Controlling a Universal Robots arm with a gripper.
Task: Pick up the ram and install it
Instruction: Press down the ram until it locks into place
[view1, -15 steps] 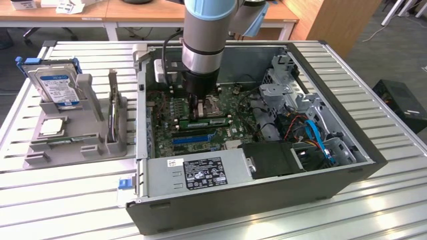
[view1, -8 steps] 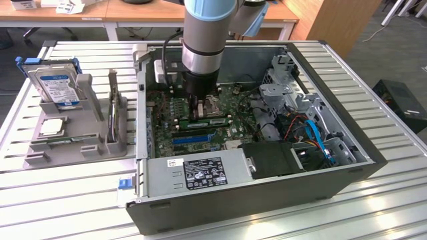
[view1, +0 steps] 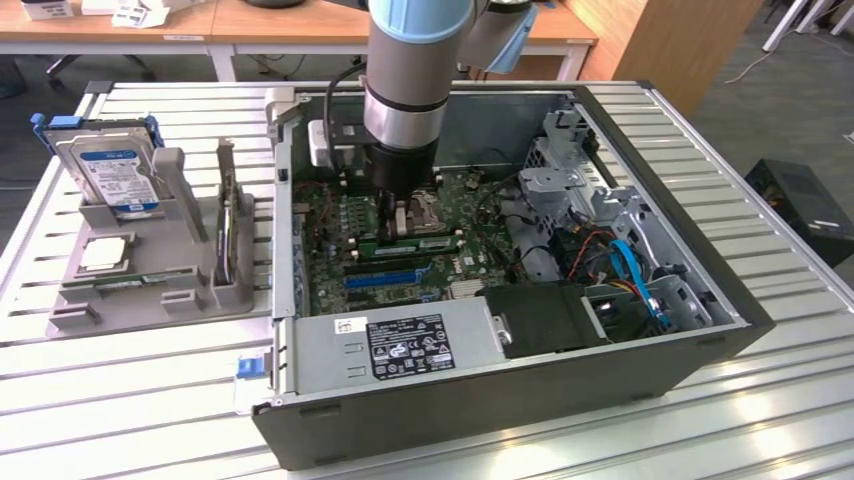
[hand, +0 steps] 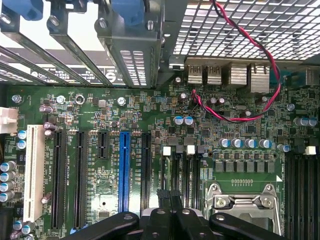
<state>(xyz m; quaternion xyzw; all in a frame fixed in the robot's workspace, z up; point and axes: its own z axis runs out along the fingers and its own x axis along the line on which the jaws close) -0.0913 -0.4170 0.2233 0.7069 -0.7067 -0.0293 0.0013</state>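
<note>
My exterior camera stood off the arm, high above the slatted table, and looked down at a slant into the open computer case, far enough back to take in the whole case. My wrist camera sat close above the shut jaws, facing straight down onto the motherboard beyond them. Both views shared that green board and the processor socket beside the jaws.

Silver arm, blue joint caps, black fingers, black cable.
</note>
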